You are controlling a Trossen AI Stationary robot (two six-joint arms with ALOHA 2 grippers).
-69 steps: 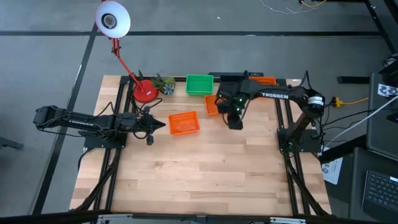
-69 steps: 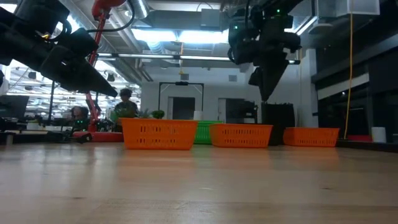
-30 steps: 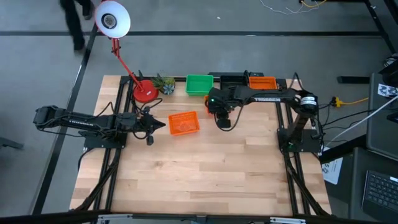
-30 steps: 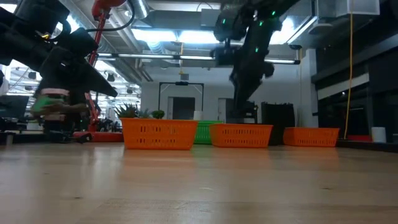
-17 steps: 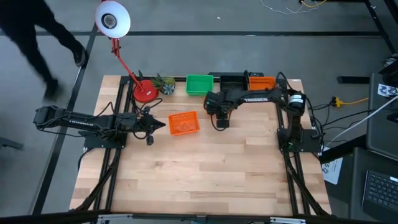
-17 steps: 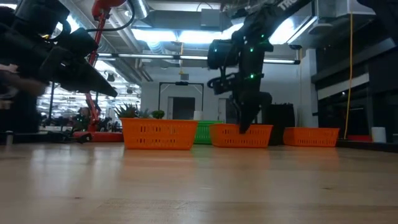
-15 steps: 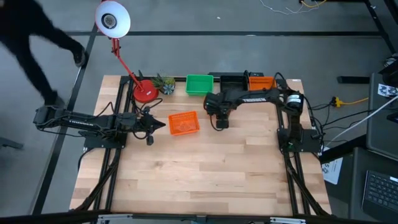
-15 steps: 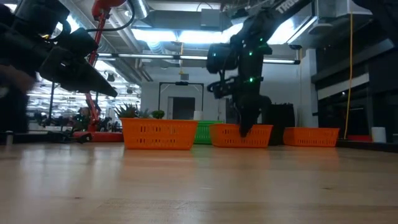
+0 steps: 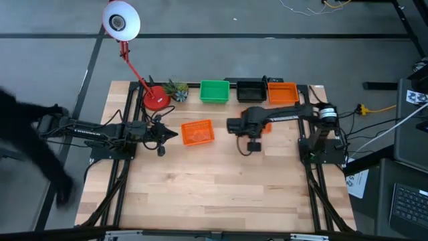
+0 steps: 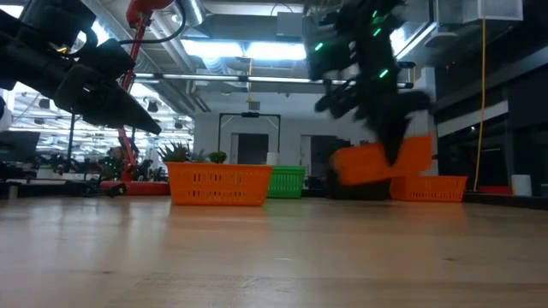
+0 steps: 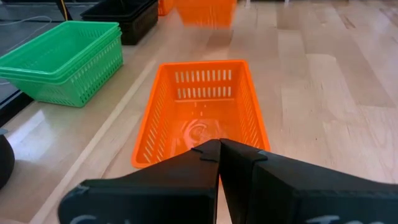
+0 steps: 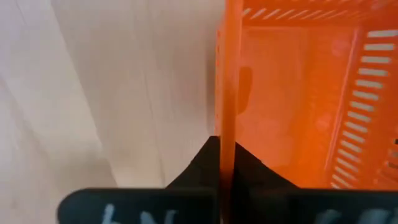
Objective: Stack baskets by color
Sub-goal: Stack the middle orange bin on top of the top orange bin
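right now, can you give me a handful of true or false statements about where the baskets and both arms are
1. The right gripper is shut on the rim of an orange basket and holds it tilted, off the table. True.
2. The left gripper is open around the orange basket near it. False: its jaws are shut and it hovers short of that lone orange basket, touching nothing.
3. A green basket, a black basket and another orange one sit in a row along the table's far edge. True.
4. The lifted basket is already nested in the lone orange basket. False: they are well apart.
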